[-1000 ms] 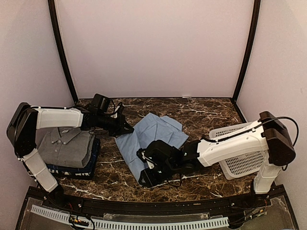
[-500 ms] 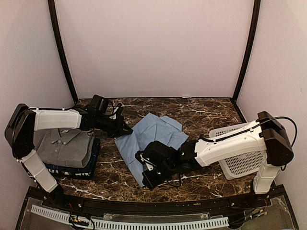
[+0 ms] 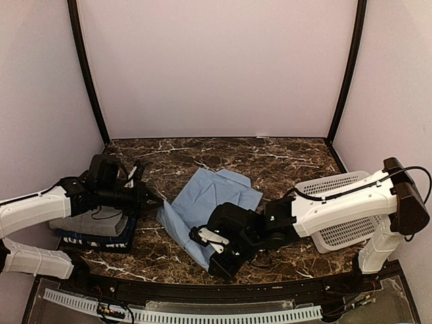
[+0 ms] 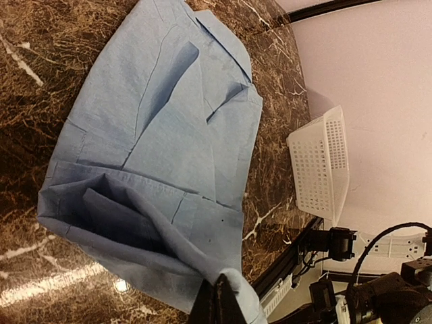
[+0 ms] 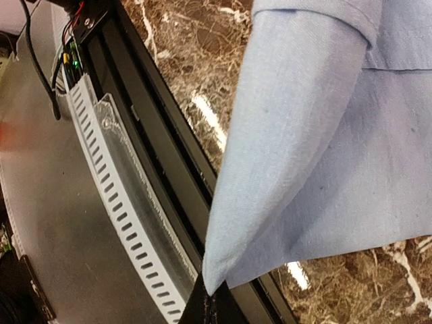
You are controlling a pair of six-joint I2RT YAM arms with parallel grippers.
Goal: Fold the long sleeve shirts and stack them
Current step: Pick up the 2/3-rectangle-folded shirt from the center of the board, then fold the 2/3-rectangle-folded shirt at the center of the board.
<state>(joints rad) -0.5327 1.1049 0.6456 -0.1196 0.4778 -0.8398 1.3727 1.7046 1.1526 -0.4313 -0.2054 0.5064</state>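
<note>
The light blue shirt [image 3: 209, 199] lies partly folded in the middle of the marble table [image 3: 283, 158]. My left gripper [image 3: 154, 202] is shut on its left edge; in the left wrist view the closed tips [image 4: 217, 298] pinch a fold of the blue cloth [image 4: 169, 128]. My right gripper [image 3: 210, 260] is shut on the shirt's near corner, and the right wrist view shows that corner [image 5: 317, 135] rising from the closed tips [image 5: 209, 297]. A folded grey shirt [image 3: 101, 224] rests on a dark navy one [image 3: 101, 240] at the left, mostly hidden under my left arm.
A white lattice basket [image 3: 341, 219] stands upright at the right, also seen in the left wrist view as the basket [image 4: 322, 169]. The table's black front rail [image 5: 155, 135] and a slotted white strip [image 3: 202, 314] run just below the right gripper. Walls enclose the back and sides.
My left arm has swung left and toward me, dragging the blue shirt's left edge with it. The right gripper has closed on the near corner and shifted slightly nearer.
</note>
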